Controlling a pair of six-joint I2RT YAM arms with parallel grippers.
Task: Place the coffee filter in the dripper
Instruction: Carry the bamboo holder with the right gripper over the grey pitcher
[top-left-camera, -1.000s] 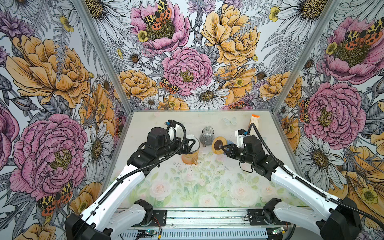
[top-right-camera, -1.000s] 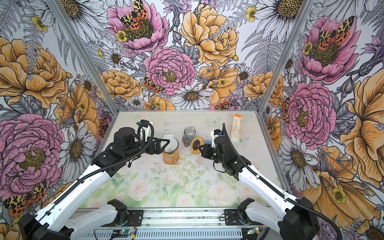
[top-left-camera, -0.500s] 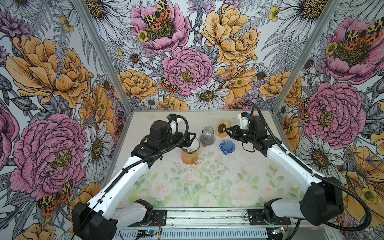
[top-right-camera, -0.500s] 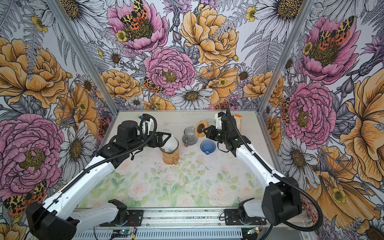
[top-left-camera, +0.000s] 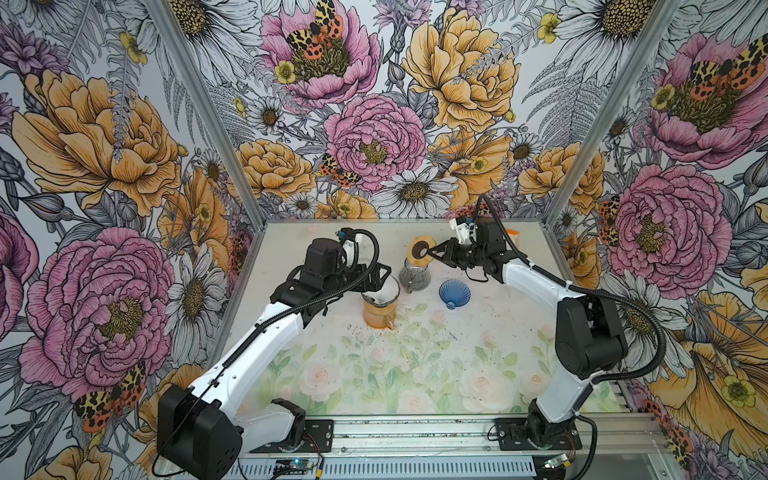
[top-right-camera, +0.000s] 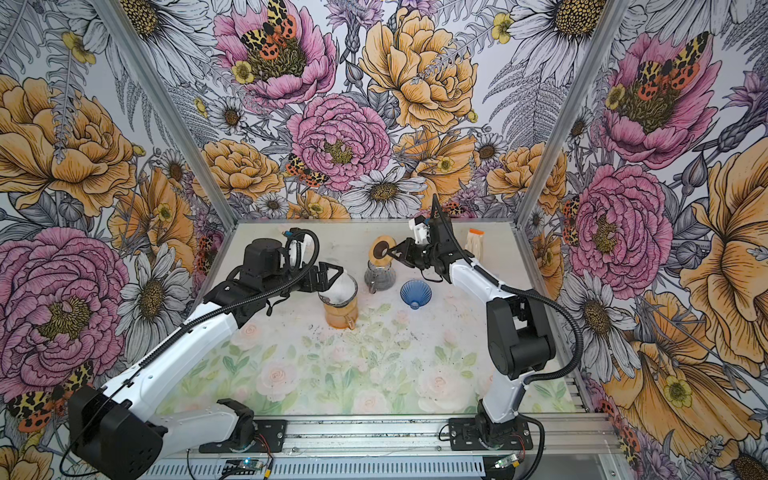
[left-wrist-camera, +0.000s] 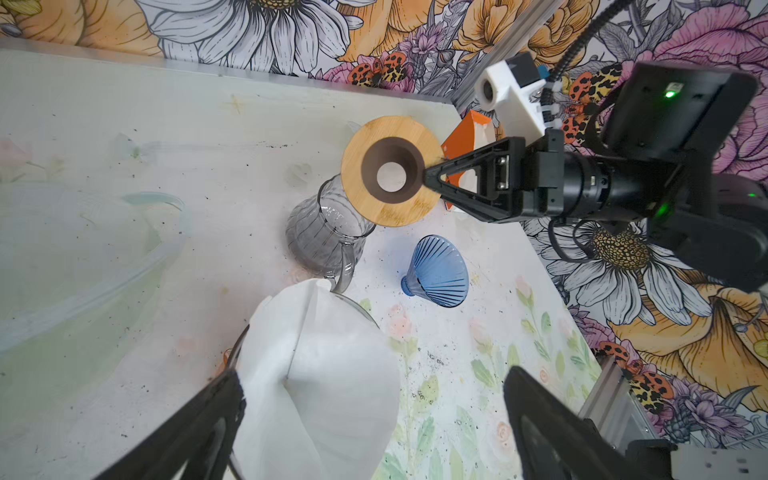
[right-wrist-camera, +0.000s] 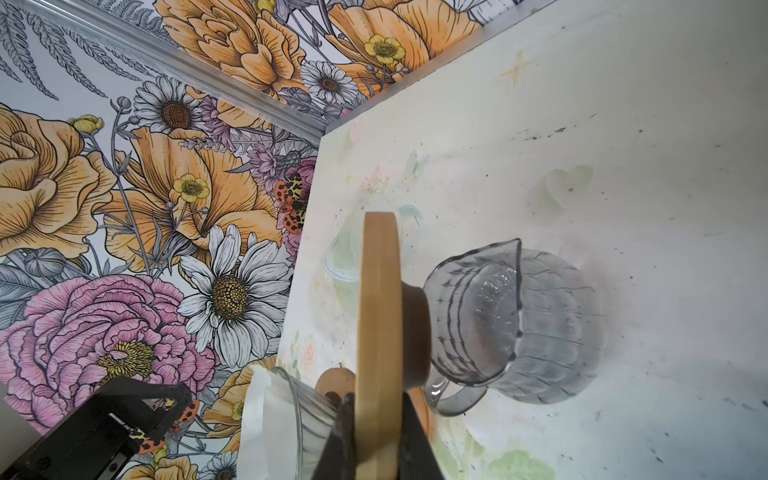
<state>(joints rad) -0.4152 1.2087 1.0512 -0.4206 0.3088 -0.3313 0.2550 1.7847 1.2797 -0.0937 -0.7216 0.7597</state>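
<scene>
Right fingers (left-wrist-camera: 433, 178) clench the wooden ring (left-wrist-camera: 390, 171) at upper centre; left fingers (left-wrist-camera: 183, 436) stand released beside the coffee filter (left-wrist-camera: 324, 390) in the dripper (top-left-camera: 384, 296).

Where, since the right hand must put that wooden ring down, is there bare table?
The whole front half of the table, from the orange carafe and blue dripper to the front edge, is bare. Crowded: the back middle, around the grey carafe.

Matt paper filter (left-wrist-camera: 324, 374), glossy glass carafe (left-wrist-camera: 328, 232), smooth wooden ring (left-wrist-camera: 390, 172)
</scene>
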